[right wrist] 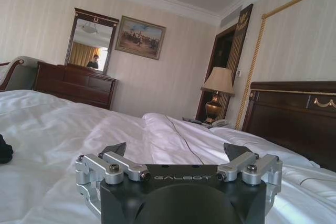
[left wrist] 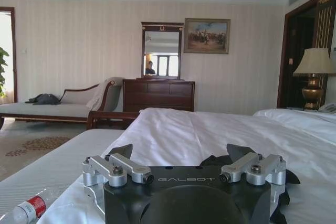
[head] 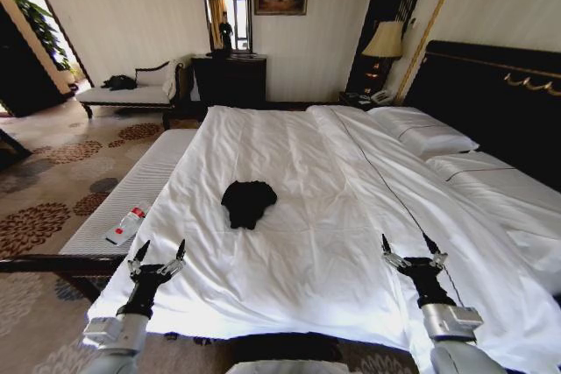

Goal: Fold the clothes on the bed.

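Note:
The clothes [head: 248, 203] are a black T-shirt lying crumpled in a heap on the white duvet of the bed [head: 298, 260], left of its middle. My left gripper [head: 163, 247] hovers open over the bed's near left corner, short of the heap. My right gripper [head: 408, 244] is open over the near right part of the duvet. In the left wrist view the left gripper [left wrist: 181, 153] is open, with the clothes [left wrist: 212, 160] just beyond its fingers. The right gripper [right wrist: 176, 148] is open in the right wrist view, and the clothes [right wrist: 4, 150] lie far to the side.
A pale striped bench [head: 131, 194] runs along the bed's left side with a plastic bottle [head: 125, 225] on it. Pillows [head: 421, 133] and the dark headboard [head: 491, 85] are on the right. A dresser [head: 230, 76], a lamp [head: 383, 41] and a chaise [head: 123, 94] stand at the far wall.

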Robot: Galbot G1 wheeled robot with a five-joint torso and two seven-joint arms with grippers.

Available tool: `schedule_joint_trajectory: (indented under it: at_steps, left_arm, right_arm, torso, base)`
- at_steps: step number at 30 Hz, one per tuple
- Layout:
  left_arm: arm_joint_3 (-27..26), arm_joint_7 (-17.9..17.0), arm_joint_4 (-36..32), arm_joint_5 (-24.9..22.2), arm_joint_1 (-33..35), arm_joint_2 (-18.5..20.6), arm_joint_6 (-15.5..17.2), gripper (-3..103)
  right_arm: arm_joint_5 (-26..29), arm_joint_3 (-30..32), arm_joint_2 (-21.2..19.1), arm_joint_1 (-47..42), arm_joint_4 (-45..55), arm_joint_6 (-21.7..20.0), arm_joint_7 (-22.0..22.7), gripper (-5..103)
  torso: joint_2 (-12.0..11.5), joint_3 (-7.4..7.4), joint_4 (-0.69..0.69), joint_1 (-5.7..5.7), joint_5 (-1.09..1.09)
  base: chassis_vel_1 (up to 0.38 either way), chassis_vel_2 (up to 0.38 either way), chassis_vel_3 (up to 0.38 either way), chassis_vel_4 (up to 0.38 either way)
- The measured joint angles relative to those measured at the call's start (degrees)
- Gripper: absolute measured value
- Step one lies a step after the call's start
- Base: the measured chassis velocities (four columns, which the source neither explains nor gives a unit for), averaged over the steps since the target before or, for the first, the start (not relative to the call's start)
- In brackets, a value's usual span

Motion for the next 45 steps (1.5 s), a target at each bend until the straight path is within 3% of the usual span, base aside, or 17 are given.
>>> schedule_joint_trajectory:
  at_steps: [23,30,45]
  left_arm:
    - [0.29,-0.04,0.44,0.11,-0.07,-0.21,-0.07,100]
    - [0.67,-0.02,0.41,0.11,-0.26,-0.22,0.03,100]
    - [1.0,-0.14,0.44,0.21,-0.67,-0.62,0.23,100]
  right_arm:
    - [-0.68,-0.56,1.34,0.13,-0.33,-0.46,2.59,100]
    - [-1.15,-0.62,1.71,0.47,-0.25,-0.95,5.68,100]
    - [-0.49,-0.8,1.88,0.55,-0.33,-1.08,5.57,100]
  torso:
    - [0.01,0.0,0.0,-0.02,0.0]
    - [0.01,0.01,0.0,-0.01,0.01]
    - [-0.02,0.02,0.01,0.03,-0.03]
  base:
    - [0.112,0.118,-0.118,-0.121]
    - [0.017,0.074,-0.02,-0.073]
    - [0.016,0.159,-0.011,-0.141]
